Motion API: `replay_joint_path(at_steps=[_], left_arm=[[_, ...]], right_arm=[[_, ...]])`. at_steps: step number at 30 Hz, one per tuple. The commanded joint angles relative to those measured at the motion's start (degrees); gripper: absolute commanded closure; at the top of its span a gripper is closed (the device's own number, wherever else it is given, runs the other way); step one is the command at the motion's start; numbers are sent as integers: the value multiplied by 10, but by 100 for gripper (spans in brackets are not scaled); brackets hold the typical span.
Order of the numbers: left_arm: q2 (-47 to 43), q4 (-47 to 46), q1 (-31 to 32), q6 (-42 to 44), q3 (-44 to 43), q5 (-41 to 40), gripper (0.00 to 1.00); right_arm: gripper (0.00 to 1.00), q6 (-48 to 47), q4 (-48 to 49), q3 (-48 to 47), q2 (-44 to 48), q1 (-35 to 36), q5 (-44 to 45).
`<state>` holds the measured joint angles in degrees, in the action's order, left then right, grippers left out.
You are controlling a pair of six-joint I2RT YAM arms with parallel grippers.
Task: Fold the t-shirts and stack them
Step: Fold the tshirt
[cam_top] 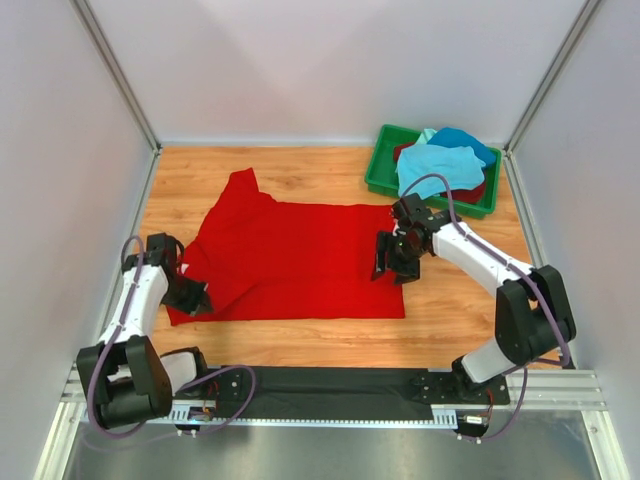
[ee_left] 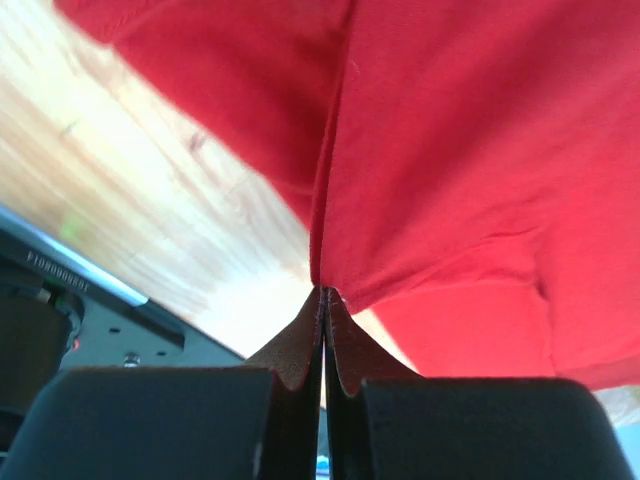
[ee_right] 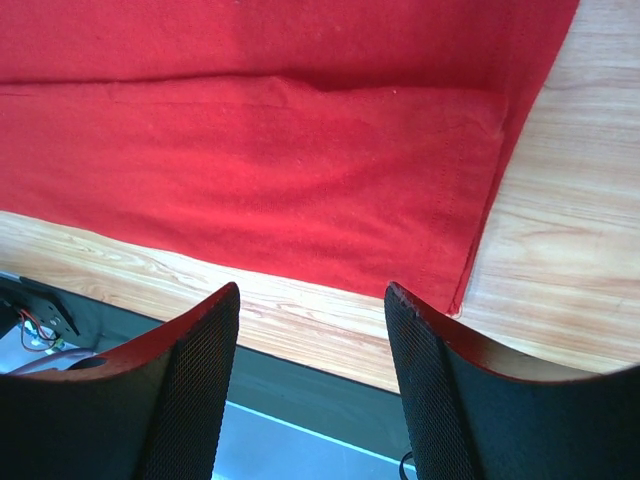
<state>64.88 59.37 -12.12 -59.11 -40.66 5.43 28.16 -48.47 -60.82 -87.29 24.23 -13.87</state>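
The left gripper (ee_left: 323,296), low on the left of the overhead frame, is clamped on a pinch of the bright red t-shirt (cam_top: 300,260) near its lower left corner. The right gripper (cam_top: 393,262) hangs at centre right with its jaws apart, holding nothing, over the shirt's right-hand edge. Its wrist view shows the hem corner just beyond the fingertips, slightly right of the gap. The shirt lies flat on the wooden table (cam_top: 450,320), its long axis running left to right between the two arms, so the right arm is the nearer to the free end. There is one red shirt on the table. Three more are heaped in the single green bin (cam_top: 378,172) at upper right: a light turquoise shirt (cam_top: 440,165), a blue shirt (cam_top: 465,140) and a dark red shirt (cam_top: 478,193).
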Motion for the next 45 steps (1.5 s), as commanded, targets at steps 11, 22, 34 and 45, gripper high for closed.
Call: replay_joint_path(at_steps=[11, 22, 34, 45], left_arm=[[22, 31, 79, -90, -10, -17, 100], [77, 63, 118, -58, -89, -53, 79], [-25, 113, 117, 173, -216, -266, 46], [-36, 72, 117, 227, -227, -250, 55]], right_arm=[[38, 3, 44, -41, -39, 35, -25], [36, -1, 117, -54, -84, 74, -95], [44, 267, 417, -184, -235, 280, -159], [67, 417, 533, -194, -332, 359, -93]])
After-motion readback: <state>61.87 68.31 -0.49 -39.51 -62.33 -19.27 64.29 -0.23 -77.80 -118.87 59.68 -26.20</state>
